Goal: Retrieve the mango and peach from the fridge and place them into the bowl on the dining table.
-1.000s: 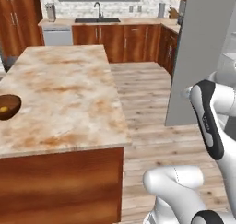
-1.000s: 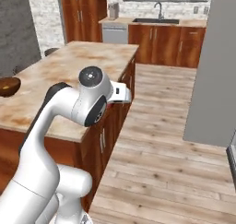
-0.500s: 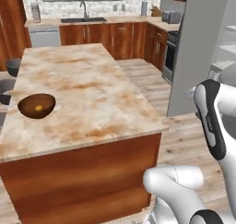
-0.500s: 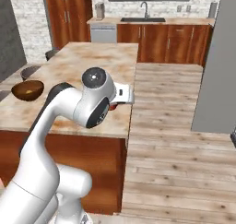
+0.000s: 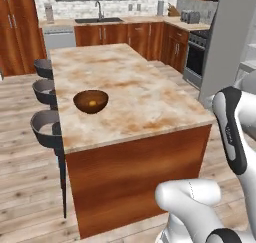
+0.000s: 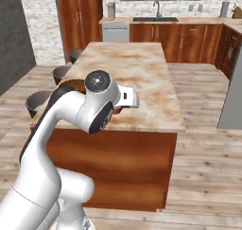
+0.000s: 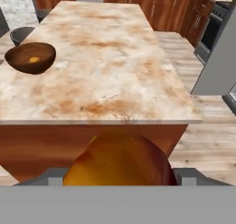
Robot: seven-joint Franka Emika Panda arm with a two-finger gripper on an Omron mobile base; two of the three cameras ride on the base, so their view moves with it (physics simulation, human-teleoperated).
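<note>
The long island with a beige, rust-veined marble top and reddish-brown wooden base [image 5: 135, 94] stood ahead of the robot, its near short edge facing the base. The round dark-brown wooden bowl [image 5: 90, 101] sat on the top near the left long edge, with a small orange-yellow piece of fruit [image 5: 92, 104] inside it; the marble to its right and toward the far end lay bare. Three grey-black round stools [image 5: 44, 127] lined the left side of the island. A rounded orange-and-red fruit [image 7: 120, 161] sat low in the hand view at the two-finger gripper [image 7: 120, 179], which was closed around it, short of the near edge. The tall grey fridge [image 5: 227, 47] stood at the right, well apart from the island, with open plank floor [image 6: 208, 110] between them.
</note>
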